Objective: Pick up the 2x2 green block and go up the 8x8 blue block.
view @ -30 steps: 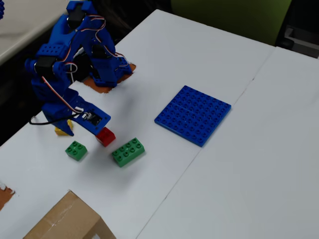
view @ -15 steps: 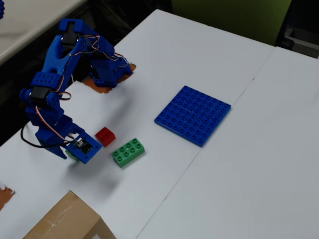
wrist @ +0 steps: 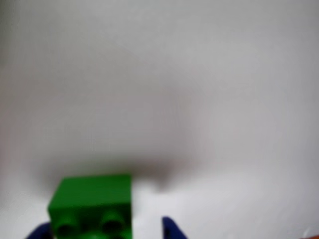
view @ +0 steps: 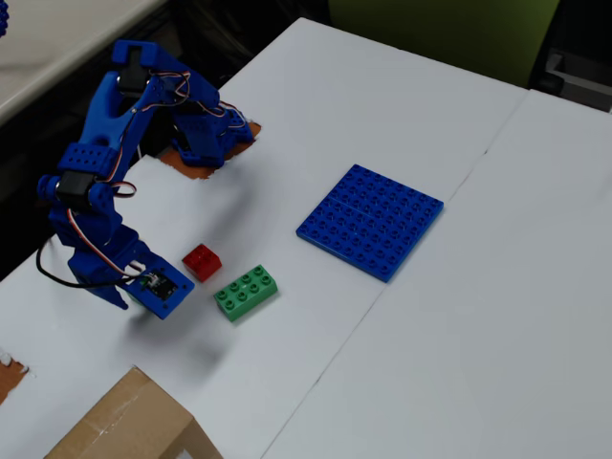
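Observation:
In the wrist view the 2x2 green block (wrist: 92, 201) lies on the white table at the bottom left, blurred, between my gripper's (wrist: 107, 232) two blue fingertips. The left fingertip (wrist: 42, 232) is close to the block. White table shows between the block and the right fingertip (wrist: 171, 229), so the gripper is open around it. In the fixed view my gripper (view: 143, 287) is lowered at the table's left and its head hides the block. The 8x8 blue block (view: 371, 221) lies flat far to the right.
A red brick (view: 202, 260) and a longer green brick (view: 246, 291) lie just right of the gripper in the fixed view. A cardboard box (view: 124, 426) sits at the front left edge. The arm's base (view: 206, 139) stands at the back left.
The arm swung away from the red brick toward the front left and came down over the small green block, which its head now hides in the fixed view.

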Controlling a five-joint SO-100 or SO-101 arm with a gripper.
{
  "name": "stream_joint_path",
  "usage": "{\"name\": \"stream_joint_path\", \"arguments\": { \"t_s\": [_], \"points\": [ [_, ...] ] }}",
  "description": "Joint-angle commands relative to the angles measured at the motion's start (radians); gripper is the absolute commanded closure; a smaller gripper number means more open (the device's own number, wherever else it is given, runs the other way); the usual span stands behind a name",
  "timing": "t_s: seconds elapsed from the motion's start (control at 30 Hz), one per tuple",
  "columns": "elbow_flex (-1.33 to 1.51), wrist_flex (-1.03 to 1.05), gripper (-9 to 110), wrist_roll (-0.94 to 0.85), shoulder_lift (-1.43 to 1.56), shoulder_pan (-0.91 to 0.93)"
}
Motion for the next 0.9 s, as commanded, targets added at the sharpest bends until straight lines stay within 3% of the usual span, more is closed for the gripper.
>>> {"name": "stream_joint_path", "arguments": {
  "t_s": [0.0, 0.13, 0.43, 0.5, 0.67, 0.87],
  "points": [
    [-0.026, -0.009, 83, 0.014, 0.006, -0.009],
    [-0.021, 0.009, 97, 0.020, 0.014, -0.021],
    [-0.003, 0.035, 99, 0.086, 0.029, -0.052],
    [-0.005, 0.037, 97, 0.080, 0.031, -0.052],
    [-0.035, 0.066, 79, 0.034, 0.046, -0.038],
    [-0.135, 0.138, 74, -0.020, 0.069, -0.031]
  ]
}}
